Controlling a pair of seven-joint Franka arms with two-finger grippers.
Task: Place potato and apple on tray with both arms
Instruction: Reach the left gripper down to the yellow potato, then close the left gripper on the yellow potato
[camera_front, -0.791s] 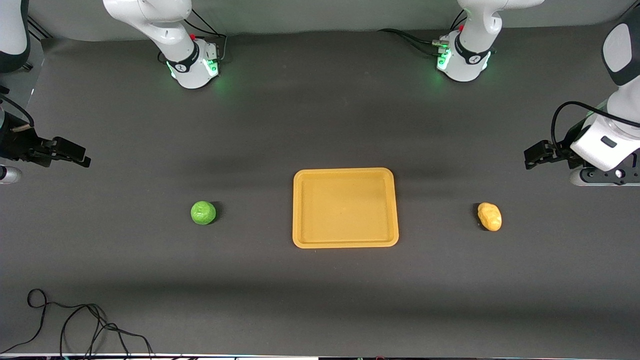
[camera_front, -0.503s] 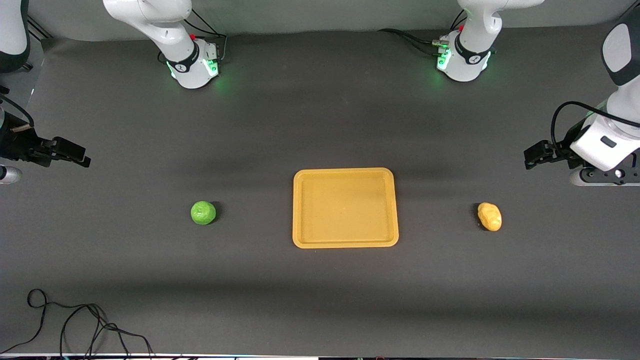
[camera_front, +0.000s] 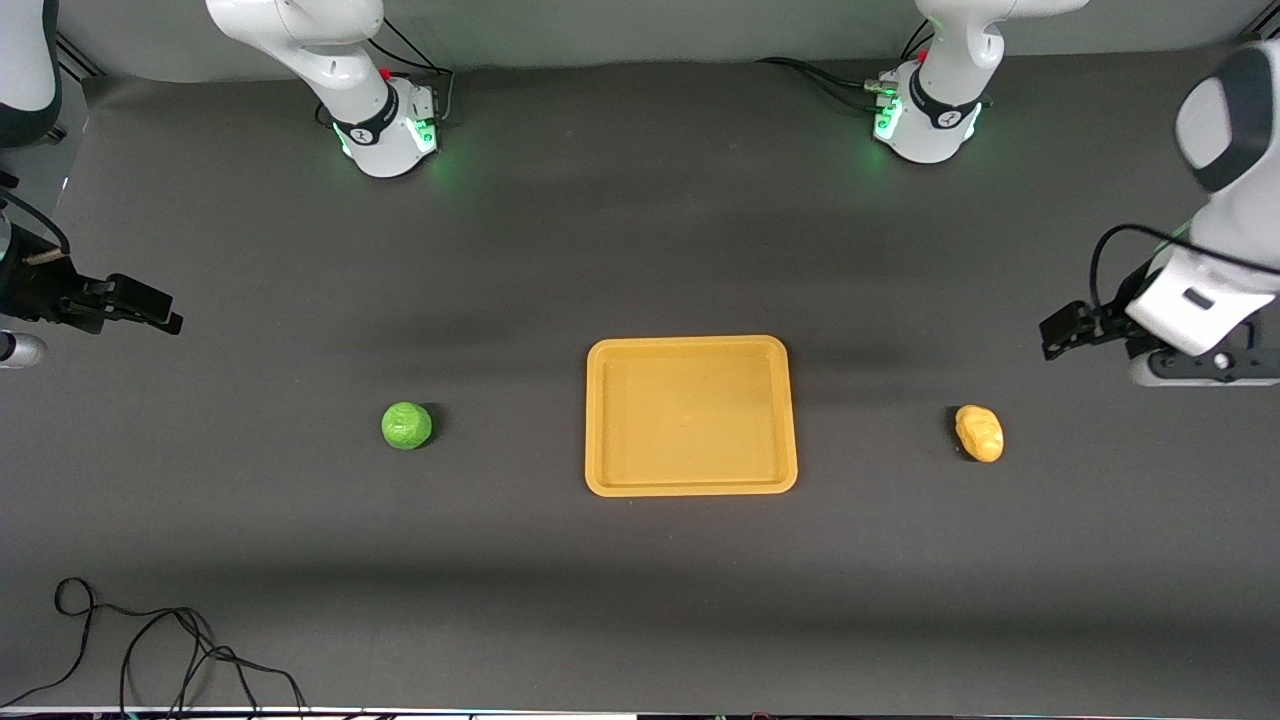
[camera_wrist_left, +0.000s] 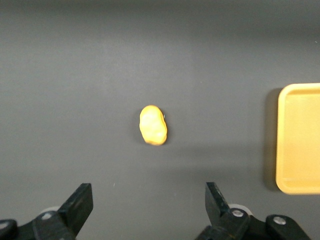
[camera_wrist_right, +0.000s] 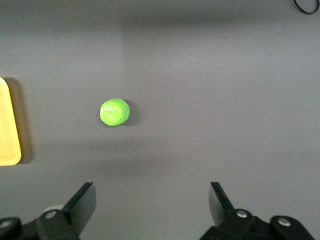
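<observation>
Since the earlier frame only the left gripper (camera_front: 1052, 335) has crept toward the potato (camera_front: 979, 433), jaws wide like the waiting right gripper (camera_front: 165, 320), apple (camera_front: 407, 425) and potato flanking the tray (camera_front: 690, 486); descent comes next.

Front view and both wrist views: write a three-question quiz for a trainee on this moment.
1. True or false: the tray has nothing on it.
2. Which task item lies toward the left arm's end of the table? A) the apple B) the potato
3. Fill in: the left gripper and the right gripper both have their fingers ____.

Key:
1. True; apple and potato both rest on the table, apart from the tray.
2. B.
3. Open; neither gripper holds anything.
</observation>
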